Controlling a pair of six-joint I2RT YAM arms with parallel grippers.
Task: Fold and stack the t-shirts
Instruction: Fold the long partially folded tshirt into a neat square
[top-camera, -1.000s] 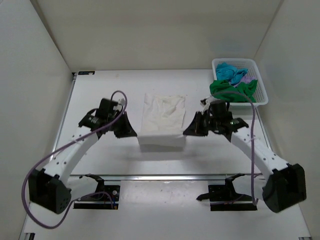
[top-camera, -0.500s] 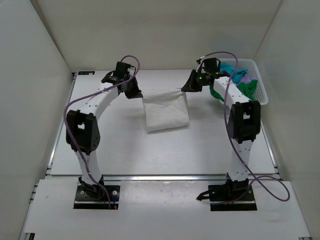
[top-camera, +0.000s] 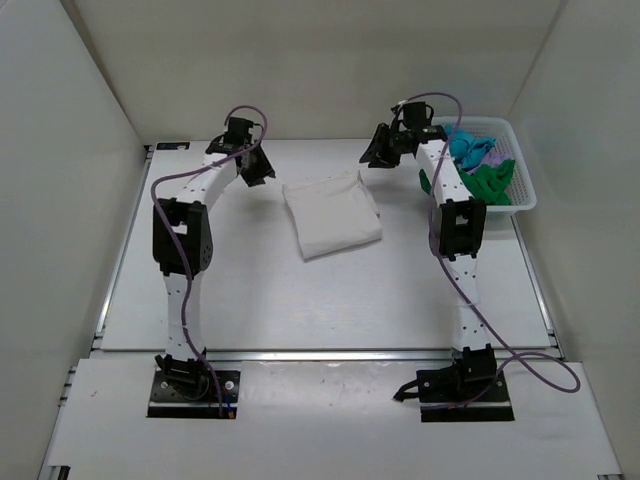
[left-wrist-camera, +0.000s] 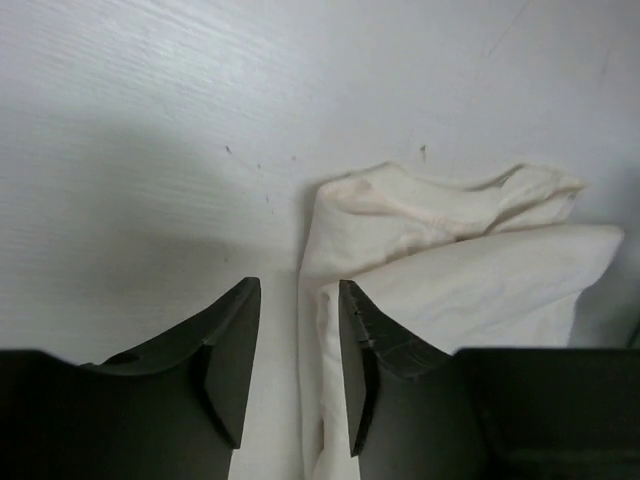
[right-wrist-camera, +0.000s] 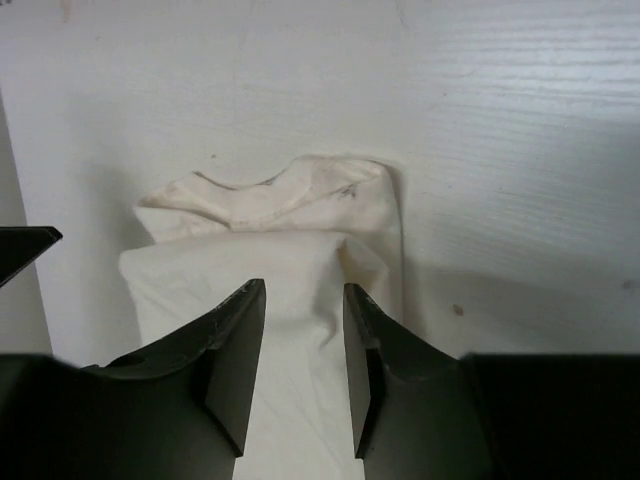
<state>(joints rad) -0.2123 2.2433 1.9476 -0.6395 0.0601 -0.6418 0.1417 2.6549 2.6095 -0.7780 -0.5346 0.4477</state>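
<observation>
A cream-white t-shirt (top-camera: 332, 215) lies folded into a rough rectangle on the far middle of the table. My left gripper (top-camera: 262, 174) hovers at its far left corner and my right gripper (top-camera: 374, 158) at its far right corner. In the left wrist view the left gripper (left-wrist-camera: 299, 300) stands open over the shirt's folded edge (left-wrist-camera: 450, 260). The right gripper (right-wrist-camera: 304, 300) is open too, with the layered cloth (right-wrist-camera: 260, 215) lying flat below the gap. The green t-shirt (top-camera: 490, 182), a turquoise one (top-camera: 462, 148) and a lilac one (top-camera: 488, 152) sit bundled in the basket.
A white lattice basket (top-camera: 524, 196) stands at the far right corner, close to the right arm. White walls close in the table on the left, back and right. A metal rail (top-camera: 320, 352) crosses the near side in front of the arm bases.
Both arms swung from the near side to the far side, carrying the shirt's near edge over into a fold. Both grippers, shut on the cloth before, have opened and let it go.
</observation>
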